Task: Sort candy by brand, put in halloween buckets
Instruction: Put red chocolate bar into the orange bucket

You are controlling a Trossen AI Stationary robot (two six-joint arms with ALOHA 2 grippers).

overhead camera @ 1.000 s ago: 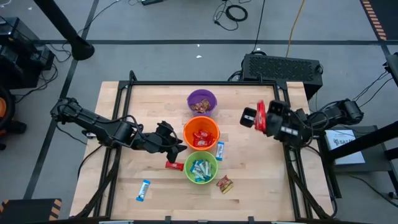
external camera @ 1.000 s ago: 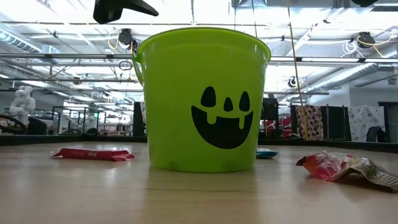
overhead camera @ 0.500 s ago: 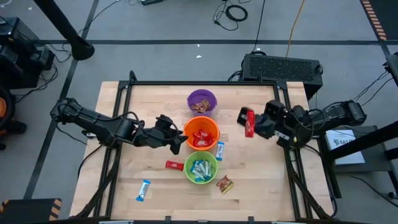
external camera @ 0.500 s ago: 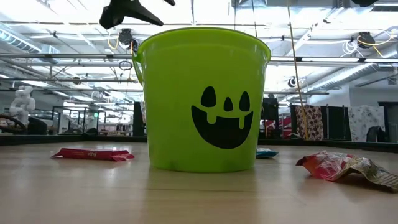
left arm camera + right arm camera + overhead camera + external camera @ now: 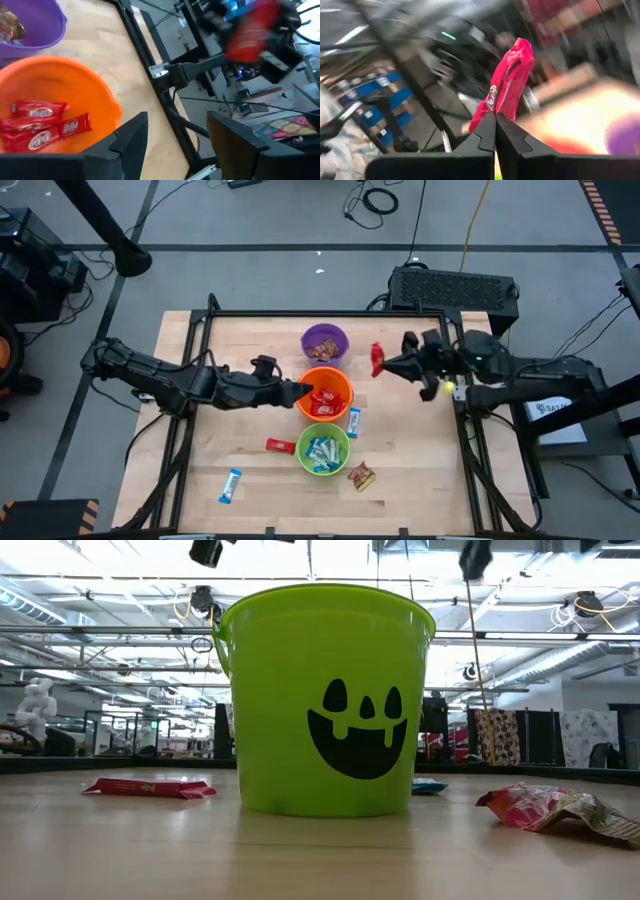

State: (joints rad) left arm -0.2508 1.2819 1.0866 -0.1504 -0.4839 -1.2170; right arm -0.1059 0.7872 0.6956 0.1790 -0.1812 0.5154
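Candy: you have one red wrapped bar [image 5: 377, 359] pinched in the right gripper [image 5: 388, 363], right of centre, beside the purple bucket [image 5: 325, 340].
Buckets: three lined up mid-frame; purple, orange [image 5: 324, 391], green [image 5: 322, 448].
Loose bars: four on the table [image 5: 200, 440] around the green bucket.
Left gripper [image 5: 303, 392]: fingers spread, empty, at the orange rim.
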